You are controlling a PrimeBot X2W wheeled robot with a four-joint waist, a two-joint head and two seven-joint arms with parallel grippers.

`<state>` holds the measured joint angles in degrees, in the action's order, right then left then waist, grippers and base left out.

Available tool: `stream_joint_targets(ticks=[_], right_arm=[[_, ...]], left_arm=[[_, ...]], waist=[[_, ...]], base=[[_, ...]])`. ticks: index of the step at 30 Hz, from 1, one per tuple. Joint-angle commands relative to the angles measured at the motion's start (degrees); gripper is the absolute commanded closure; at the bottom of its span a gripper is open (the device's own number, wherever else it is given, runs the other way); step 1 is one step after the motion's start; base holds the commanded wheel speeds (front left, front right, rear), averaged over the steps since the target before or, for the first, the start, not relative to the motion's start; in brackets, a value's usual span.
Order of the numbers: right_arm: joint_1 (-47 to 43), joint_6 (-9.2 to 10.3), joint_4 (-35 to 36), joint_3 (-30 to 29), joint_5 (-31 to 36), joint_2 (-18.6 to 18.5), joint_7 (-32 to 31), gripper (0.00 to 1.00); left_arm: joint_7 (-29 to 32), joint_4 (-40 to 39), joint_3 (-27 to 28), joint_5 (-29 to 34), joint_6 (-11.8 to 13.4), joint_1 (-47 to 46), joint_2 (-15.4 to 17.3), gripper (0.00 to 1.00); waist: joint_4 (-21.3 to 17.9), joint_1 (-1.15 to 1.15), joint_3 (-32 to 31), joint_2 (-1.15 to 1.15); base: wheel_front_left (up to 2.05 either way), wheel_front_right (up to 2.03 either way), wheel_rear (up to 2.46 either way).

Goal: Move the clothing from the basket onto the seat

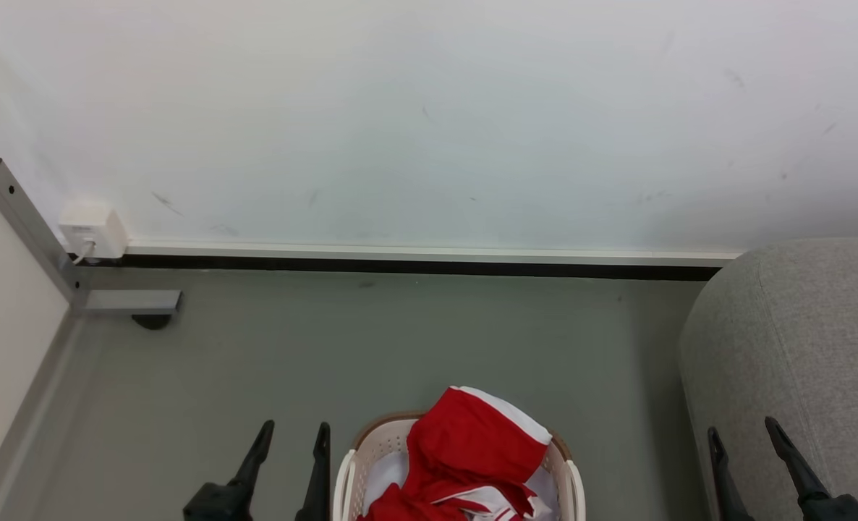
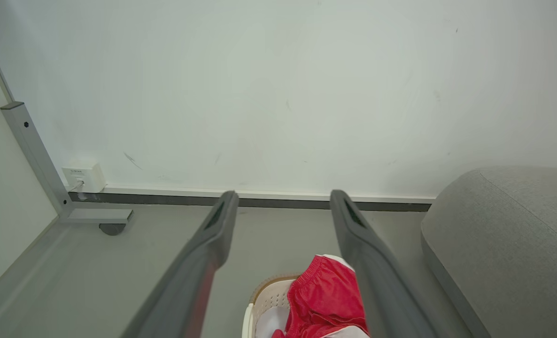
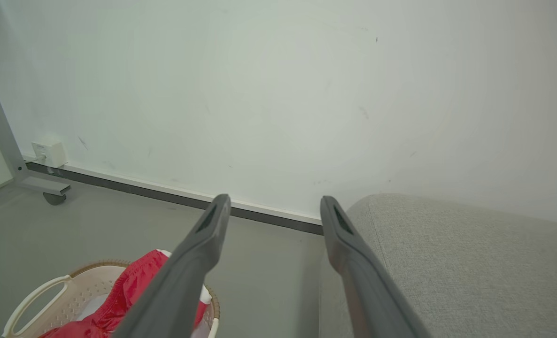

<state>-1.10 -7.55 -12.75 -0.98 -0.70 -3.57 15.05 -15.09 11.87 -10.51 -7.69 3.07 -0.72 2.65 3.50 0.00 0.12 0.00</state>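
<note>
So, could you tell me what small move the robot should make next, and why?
Probably swing the left pincer a little to its right and down onto the red clothing. Both pincers are open and empty, the clothing is heaped above the rim of the basket, and the left pincer hangs just beside it, while the right pincer sits by the seat.

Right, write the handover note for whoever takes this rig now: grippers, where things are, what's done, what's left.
Left gripper: open, empty, just left of the basket.
Right gripper: open, empty, by the seat, at its left edge.
Clothing: red garments heaped in the basket, piled above its rim. The basket stands on the floor, left of the seat.
Done: nothing; no garment on the visible part of the seat.
Left: grasp the clothing, lift it out, lay it on the seat.
</note>
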Motion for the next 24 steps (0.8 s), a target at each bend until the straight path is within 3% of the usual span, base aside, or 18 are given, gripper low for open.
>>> stream_joint_targets(ticks=[1, 10, 19, 24], right_arm=[[-0.1, 0.12, -0.1, 0.0, -0.7, -0.1, 0.2, 0.0], [1.0, 0.12, -0.4, 1.5, -1.3, -0.2, 0.2, 0.0], [3.5, 0.12, 0.9, 2.7, -2.2, -0.1, 0.2, 0.0], [5.9, 0.12, 1.8, 3.3, -3.2, 0.2, 0.2, 0.0]], left_arm=[[-0.1, 0.1, 0.1, -0.3, -0.1, 0.3, 0.4, 0.0], [-0.1, 1.2, -0.3, -1.0, -1.2, -0.1, 0.4, 0.0], [-0.1, 5.4, -4.1, -1.3, -5.5, -4.7, 0.4, 0.0], [-0.1, 12.6, -7.1, 0.4, -7.4, -10.2, 0.4, 0.0]], waist=[[-0.2, 0.0, 0.1, 0.0], [-2.5, 0.0, 1.1, 0.0], [-8.7, 0.0, 5.6, 0.0], [-12.5, 0.0, 10.0, 0.0]], base=[[0.0, 0.0, 0.0], [0.0, 0.0, 0.0], [0.0, 0.0, 0.0], [0.0, 0.0, 0.0]])
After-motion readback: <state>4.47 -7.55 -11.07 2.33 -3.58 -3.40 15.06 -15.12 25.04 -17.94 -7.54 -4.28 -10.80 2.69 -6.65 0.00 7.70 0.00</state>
